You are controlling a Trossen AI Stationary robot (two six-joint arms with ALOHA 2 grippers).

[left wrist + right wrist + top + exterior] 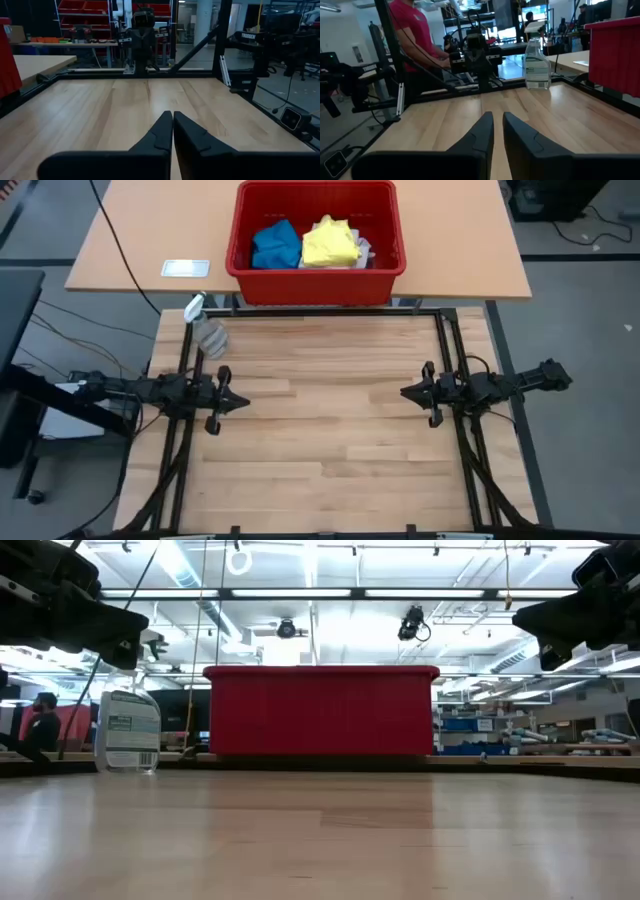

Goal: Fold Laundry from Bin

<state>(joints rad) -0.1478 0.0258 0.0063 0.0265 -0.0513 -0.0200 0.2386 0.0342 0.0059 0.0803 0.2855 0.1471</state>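
The rectangular red plastic bin (316, 242) stands on the tan tabletop (130, 240) at the far side, just beyond the black frame that edges the light wooden plank tabletop (320, 430). Inside the bin lie a crumpled blue cloth piece (276, 245) and, touching it, a bright yellow T-shirt (330, 243), with a strip of white cloth (366, 248) showing beside the yellow one. Nearer than the bin, off its left corner, a clear plastic spray bottle (205, 330) stands on the plank tabletop. The left hand (238, 403) hangs above the planks well short of the bin, empty, its fingers (161, 135) pressed together. The right hand (405, 392) faces it from the opposite side, also empty, its fingers (482, 132) parted by only a narrow slit. In the right wrist view a person in a red shirt (415, 30) stands beyond the frame.
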